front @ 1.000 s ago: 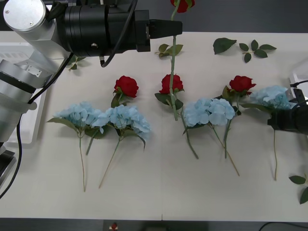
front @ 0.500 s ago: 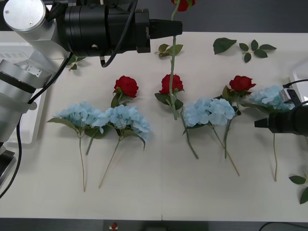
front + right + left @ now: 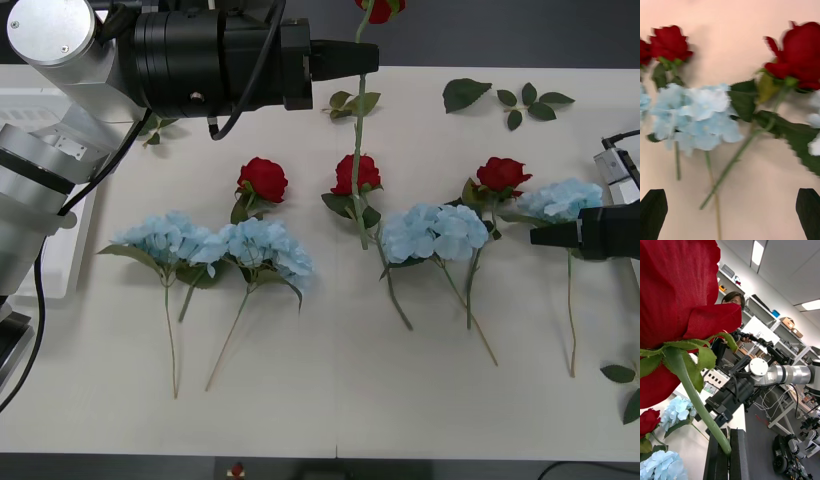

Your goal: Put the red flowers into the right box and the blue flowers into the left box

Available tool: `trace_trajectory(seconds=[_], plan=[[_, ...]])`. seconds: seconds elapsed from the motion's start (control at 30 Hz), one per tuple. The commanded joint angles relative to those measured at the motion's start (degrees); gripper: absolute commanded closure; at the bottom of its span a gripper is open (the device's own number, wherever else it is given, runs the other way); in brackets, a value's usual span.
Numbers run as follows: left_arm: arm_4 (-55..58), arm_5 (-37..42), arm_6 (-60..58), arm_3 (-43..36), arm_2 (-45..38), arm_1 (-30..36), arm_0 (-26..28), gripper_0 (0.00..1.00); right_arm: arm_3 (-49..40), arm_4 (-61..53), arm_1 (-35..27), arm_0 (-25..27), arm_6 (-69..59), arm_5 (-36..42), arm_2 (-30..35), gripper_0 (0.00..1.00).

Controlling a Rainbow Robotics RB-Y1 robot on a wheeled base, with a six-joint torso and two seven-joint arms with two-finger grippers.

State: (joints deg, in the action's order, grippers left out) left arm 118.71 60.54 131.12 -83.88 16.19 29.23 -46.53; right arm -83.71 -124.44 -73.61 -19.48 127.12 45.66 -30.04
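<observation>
- The left box (image 3: 40, 200) sits at nine o'clock on the table (image 3: 330, 390), mostly hidden behind my left arm.
- My left hand (image 3: 365, 58) reaches across to twelve o'clock, clenched on the stem of one of the red flowers (image 3: 358, 150); that rose hangs stem down, its bloom at the far edge of the table.
- In my left wrist view the stem (image 3: 700, 405) runs down between my closed fingers (image 3: 728, 455).
- Across the middle of the table lie the other red flowers and, just nearer me, the blue flowers (image 3: 210, 245): two clusters at eight o'clock, one near the centre, one at three o'clock.
- My right hand (image 3: 545, 237) hovers at three o'clock, just beside the rightmost blue cluster, released, holding nothing.
- My right wrist view shows its fingers (image 3: 653, 212) spread wide above the flowers.
</observation>
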Motion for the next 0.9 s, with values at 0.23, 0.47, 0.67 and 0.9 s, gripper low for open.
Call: trace_trajectory(seconds=[0.23, 0.47, 0.67, 0.9], plan=[[0.5, -0.3, 1.0, -1.4, -0.7, -0.1, -2.2, 1.0, -7.5, -26.4, 0.8, 5.4, 27.9, -0.5, 1.8, 0.0], [0.5, -0.3, 1.0, -1.4, -0.7, -0.1, -2.2, 1.0, -12.5, -27.2, 5.7, 7.1, 27.9, -0.6, 7.4, 0.0], [0.5, -0.3, 1.0, -1.4, -0.7, -0.1, -2.2, 1.0, -16.6, -27.2, 10.7, 7.0, 27.9, 0.7, 11.4, 0.0], [0.5, -0.3, 1.0, -1.4, -0.7, -0.1, -2.2, 1.0, -25.0, -28.1, 14.1, 8.3, 27.9, 0.0, 11.6, 0.0]])
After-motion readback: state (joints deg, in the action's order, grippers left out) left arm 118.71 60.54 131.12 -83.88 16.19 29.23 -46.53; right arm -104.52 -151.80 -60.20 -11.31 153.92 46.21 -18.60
